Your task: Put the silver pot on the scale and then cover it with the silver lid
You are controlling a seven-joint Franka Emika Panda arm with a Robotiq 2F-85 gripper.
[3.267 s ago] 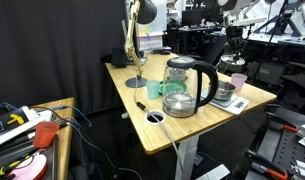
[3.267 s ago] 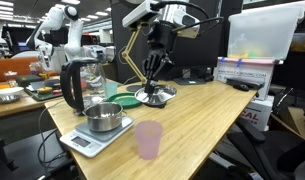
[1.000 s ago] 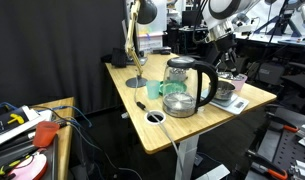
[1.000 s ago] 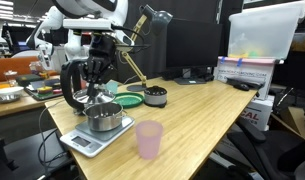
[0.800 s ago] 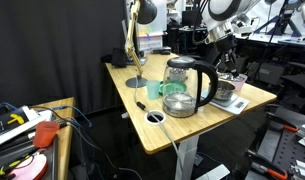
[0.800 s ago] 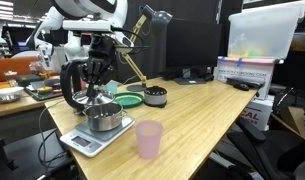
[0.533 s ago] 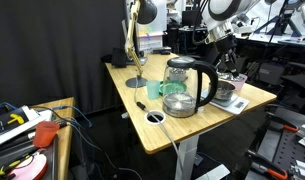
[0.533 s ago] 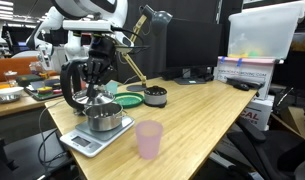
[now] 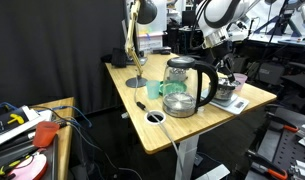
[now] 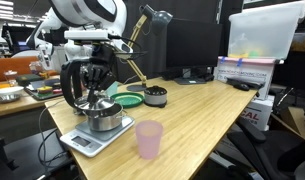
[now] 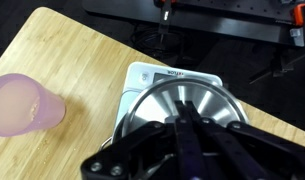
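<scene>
The silver pot [image 10: 106,123] stands on the white scale [image 10: 82,141] near the table's front corner. It also shows in an exterior view [image 9: 224,96] on the scale [image 9: 238,104]. The silver lid [image 11: 157,104] is held just above the pot and hides its opening in the wrist view, with the scale [image 11: 168,74] showing beyond it. My gripper [image 11: 182,120] points down at a slant over the middle of the lid. Its fingers are close together around the lid's centre, and the knob is hidden. The gripper also shows in both exterior views [image 10: 95,98] [image 9: 225,84].
A big glass kettle [image 10: 78,84] stands just behind the scale. A pink cup [image 10: 148,138] stands beside it, also in the wrist view [image 11: 22,106]. A green plate [image 10: 128,100], a dark round object [image 10: 152,96] and a desk lamp [image 10: 152,18] are farther back.
My gripper has come from over by the pink cup to the pot, bringing the lid. The pot was uncovered and now has the lid held just above it. The lid has still been moving in the last second.
</scene>
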